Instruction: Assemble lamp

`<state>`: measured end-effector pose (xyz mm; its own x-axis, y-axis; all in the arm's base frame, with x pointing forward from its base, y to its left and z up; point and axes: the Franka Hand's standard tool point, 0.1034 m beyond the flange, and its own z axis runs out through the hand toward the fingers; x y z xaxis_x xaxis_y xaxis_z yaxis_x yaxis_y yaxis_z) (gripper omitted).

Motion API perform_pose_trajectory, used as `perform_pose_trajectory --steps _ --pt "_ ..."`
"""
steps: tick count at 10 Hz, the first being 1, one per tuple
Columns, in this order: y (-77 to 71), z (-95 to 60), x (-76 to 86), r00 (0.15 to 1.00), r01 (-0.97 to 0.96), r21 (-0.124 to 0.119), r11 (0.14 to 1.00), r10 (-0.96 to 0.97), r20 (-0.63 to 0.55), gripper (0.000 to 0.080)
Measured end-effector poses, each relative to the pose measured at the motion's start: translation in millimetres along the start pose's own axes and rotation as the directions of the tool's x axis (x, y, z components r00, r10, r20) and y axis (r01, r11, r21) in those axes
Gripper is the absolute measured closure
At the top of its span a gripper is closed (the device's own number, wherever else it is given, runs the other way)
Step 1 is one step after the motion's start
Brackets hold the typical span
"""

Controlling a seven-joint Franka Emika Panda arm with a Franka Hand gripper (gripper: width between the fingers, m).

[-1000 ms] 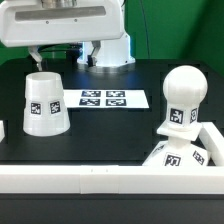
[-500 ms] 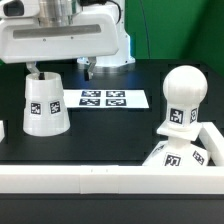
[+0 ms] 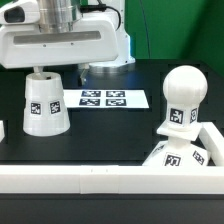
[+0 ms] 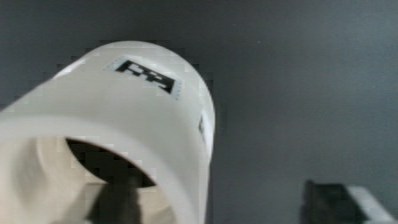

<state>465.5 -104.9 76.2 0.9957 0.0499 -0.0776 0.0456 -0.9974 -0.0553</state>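
Observation:
The white tapered shade (image 3: pixel 45 103) stands wide end down at the exterior view's left, with tags on its side. My gripper (image 3: pixel 60 70) hangs right over it. In the wrist view the shade (image 4: pixel 134 110) fills the left of the picture. The gripper (image 4: pixel 231 205) is open: one dark finger (image 4: pixel 116 200) is inside the shade's top opening, the other outside its wall. It grips nothing. The round bulb (image 3: pixel 183 95) stands upright on its neck at the exterior view's right, on the tagged base (image 3: pixel 170 156).
The marker board (image 3: pixel 105 99) lies flat behind and beside the shade. A long white border bar (image 3: pixel 100 178) runs along the front, with a raised end at the exterior view's right (image 3: pixel 207 140) next to the base.
The gripper has come down and moved toward the exterior view's left, from above the marker board's edge to right over the shade. The shade, bulb and base have not moved.

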Motion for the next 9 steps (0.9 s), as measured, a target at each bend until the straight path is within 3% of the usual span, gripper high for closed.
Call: perform_pose_trajectory --steps 1,2,4,9 --pt "0.4 -0.1 0.0 1.0 0.002 0.0 1.0 -0.002 0.0 0.0501" --pt "0.7 -0.7 0.8 1.0 0.002 -0.001 1.0 -0.002 -0.002 0.071" --pt "0.3 -2.6 3.0 1.0 0.004 -0.001 1.0 -0.004 -0.006 0.0756" --pt "-12.9 -4.5 10.0 1.0 0.02 0.002 1.0 -0.02 -0.009 0.0756"
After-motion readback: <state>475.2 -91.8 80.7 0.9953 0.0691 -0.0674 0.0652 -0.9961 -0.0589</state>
